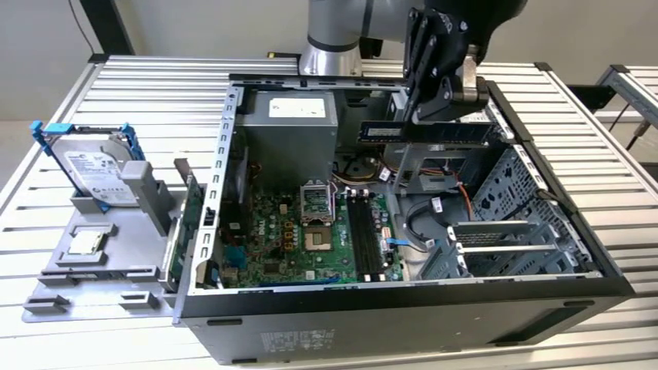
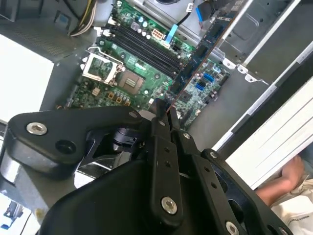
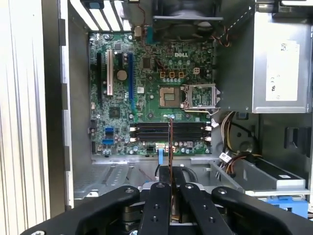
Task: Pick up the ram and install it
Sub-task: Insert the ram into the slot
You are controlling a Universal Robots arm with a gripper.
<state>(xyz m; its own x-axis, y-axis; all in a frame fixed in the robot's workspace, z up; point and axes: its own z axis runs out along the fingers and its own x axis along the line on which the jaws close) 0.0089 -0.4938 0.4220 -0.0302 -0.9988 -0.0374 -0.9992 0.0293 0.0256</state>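
The black pincer (image 1: 437, 116) is clamped on the ram (image 1: 396, 132), a long, thin, dark bluish circuit-board stick, its fingers pressed against both flat faces. The ram hangs in the air above the open black computer case (image 1: 411, 324), well clear of the green motherboard (image 1: 298, 247) lying on the case floor. In the first wrist view the stick (image 3: 170, 147) is seen edge-on over the row of empty black memory slots (image 3: 146, 132). The case rests on a slatted metal worktop (image 1: 144, 77)
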